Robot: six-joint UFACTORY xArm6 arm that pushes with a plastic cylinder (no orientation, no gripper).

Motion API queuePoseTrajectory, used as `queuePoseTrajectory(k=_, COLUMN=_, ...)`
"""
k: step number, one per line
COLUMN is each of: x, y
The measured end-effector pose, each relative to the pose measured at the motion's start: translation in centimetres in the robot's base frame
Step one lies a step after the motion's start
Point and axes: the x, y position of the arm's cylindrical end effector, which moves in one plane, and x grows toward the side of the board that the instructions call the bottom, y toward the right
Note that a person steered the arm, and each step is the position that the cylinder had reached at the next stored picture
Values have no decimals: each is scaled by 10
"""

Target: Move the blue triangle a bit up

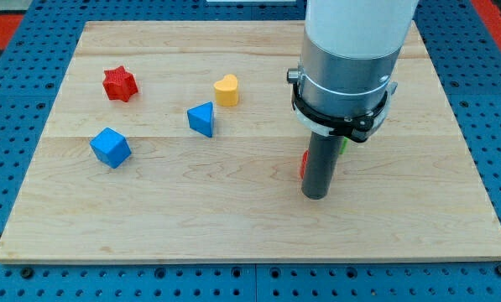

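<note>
1. The arm ends in a plain dark rod with no claw, so there is nothing to be released, clenched or grasping; my tip rests on the wooden board, right of centre.
2. Pressed against the rod at about nine o'clock is a red block, mostly hidden, shape unclear. A sliver of green block peeks out at about two o'clock.
3. The blue triangle lies well apart from my tip, at about ten o'clock, untouched.
4. Just beside the triangle, at one o'clock from it, stands a yellow heart.
5. Farther out, a blue cube sits at eight o'clock from the triangle, and a red star at ten o'clock.
</note>
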Motion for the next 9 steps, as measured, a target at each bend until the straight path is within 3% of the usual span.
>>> queuePoseTrajectory(k=3, x=-47, y=-8)
queuePoseTrajectory(k=6, x=-10, y=-11)
queuePoseTrajectory(k=7, x=-13, y=-66)
queuePoseTrajectory(k=8, x=-45, y=-128)
queuePoseTrajectory(k=9, x=-100, y=-142)
